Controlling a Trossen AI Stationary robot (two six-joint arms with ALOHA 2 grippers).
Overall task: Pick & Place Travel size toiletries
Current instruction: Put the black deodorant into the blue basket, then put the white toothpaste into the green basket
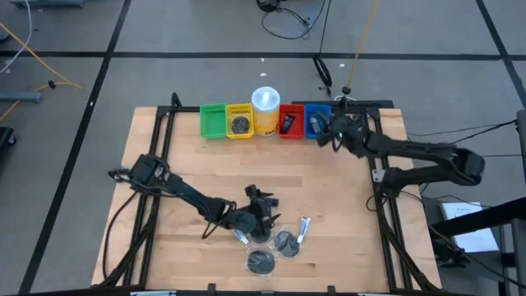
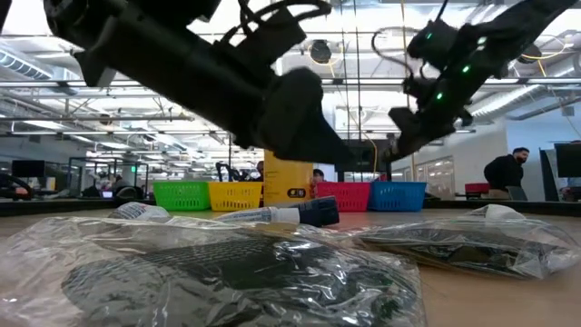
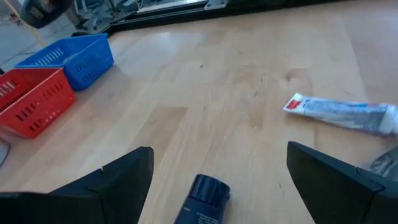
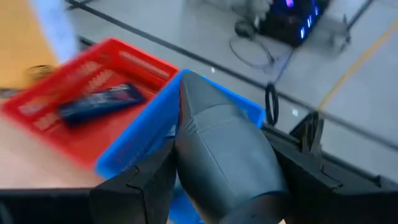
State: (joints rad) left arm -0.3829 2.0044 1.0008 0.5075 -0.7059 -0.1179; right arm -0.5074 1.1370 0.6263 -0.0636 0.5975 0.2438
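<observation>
Left end effector (image 3: 214, 168) hangs wide open over your dark blue tube (image 3: 203, 199), long axis threading the fingers. Right end effector (image 4: 217, 180) grips a grey oblong bottle (image 4: 224, 155) above the blue bin (image 4: 155, 134), far right.

From table level, my left arm (image 2: 227, 82) is a big dark mass crossing the upper left, ending low near the table's middle. My right gripper (image 2: 427, 109) hangs upper right, green lights on it, above the blue bin (image 2: 395, 194); fingers unclear from here. Up close: crinkly clear bags (image 2: 227, 268) with dark discs inside, another bag (image 2: 472, 241) at right. A white tube (image 2: 263, 214) lies just behind. Far row: green bin (image 2: 182, 194), yellow bin (image 2: 234, 194), yellow container (image 2: 288, 186), red bin (image 2: 345, 194). A person (image 2: 505, 173) stands far right.
</observation>
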